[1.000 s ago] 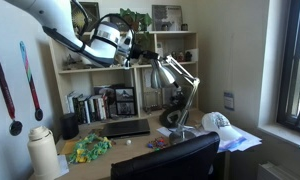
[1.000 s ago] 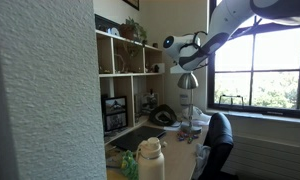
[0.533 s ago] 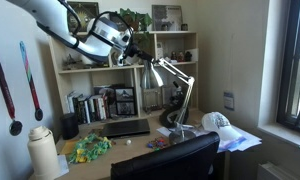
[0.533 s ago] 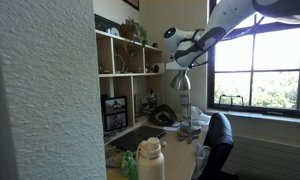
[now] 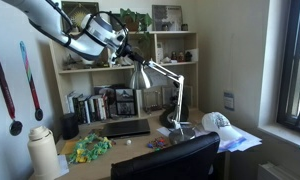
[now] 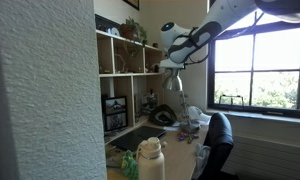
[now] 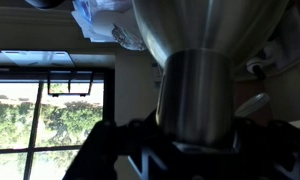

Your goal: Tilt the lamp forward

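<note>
Up by the top of the bookshelf (image 5: 125,62), the gripper (image 5: 133,58) is clamped on the lamp (image 5: 140,76) at the narrow neck behind its shiny cone shade. The wrist view shows this best: the neck of the shade (image 7: 195,95) sits squarely between the dark jaws, which press in on both sides, and the wide cone fills the top of that picture. Behind it a window (image 7: 50,125) with green trees is visible.

In an exterior view the robot arm (image 5: 60,25) reaches in from the upper corner and ends at the shade, which points down and a little to the side. From the shade the lamp's thin upper rod slopes down to an elbow (image 5: 180,76), and from there the lower rod drops nearly upright to the base (image 5: 177,131) on the desk (image 5: 140,140). The base stands just beside a dark laptop (image 5: 125,127) and near a white cap (image 5: 216,122) — the two are apart from each other.

Books (image 5: 88,106) stand in a lower compartment of the bookshelf, well below the shade. A pale bottle (image 5: 45,152) stands at the near end of the desk, and the back of a black chair (image 5: 165,160) rises in front.

In an exterior view taken along the wall, the gripper (image 6: 173,62) hangs just past the shelf front with the shade (image 6: 174,84) directly under it — the lamp's lower part stands there against the pale wall left of the window.
</note>
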### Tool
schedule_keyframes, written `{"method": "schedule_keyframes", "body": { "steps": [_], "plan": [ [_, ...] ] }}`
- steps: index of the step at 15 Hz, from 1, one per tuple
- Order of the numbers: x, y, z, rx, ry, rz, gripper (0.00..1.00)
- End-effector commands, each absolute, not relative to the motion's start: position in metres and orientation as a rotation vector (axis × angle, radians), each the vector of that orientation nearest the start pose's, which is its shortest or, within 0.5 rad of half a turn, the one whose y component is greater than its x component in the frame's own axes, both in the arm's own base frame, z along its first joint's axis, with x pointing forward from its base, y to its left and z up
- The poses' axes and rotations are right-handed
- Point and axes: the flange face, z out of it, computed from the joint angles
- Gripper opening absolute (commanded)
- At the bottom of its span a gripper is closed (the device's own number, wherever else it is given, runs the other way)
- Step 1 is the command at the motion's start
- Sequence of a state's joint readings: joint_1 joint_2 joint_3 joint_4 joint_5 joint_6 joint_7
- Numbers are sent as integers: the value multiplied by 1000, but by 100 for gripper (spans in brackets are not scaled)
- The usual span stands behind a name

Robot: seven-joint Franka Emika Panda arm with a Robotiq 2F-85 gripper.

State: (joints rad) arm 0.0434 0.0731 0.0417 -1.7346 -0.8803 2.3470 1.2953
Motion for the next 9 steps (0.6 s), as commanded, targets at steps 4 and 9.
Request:
{"method": "schedule_keyframes", "body": {
  "steps": [4,9],
  "plan": [
    [624,50,581,-2916,1055,-1329,22],
    [629,36,576,-2934,1103,-1325,22]
  ]
}}
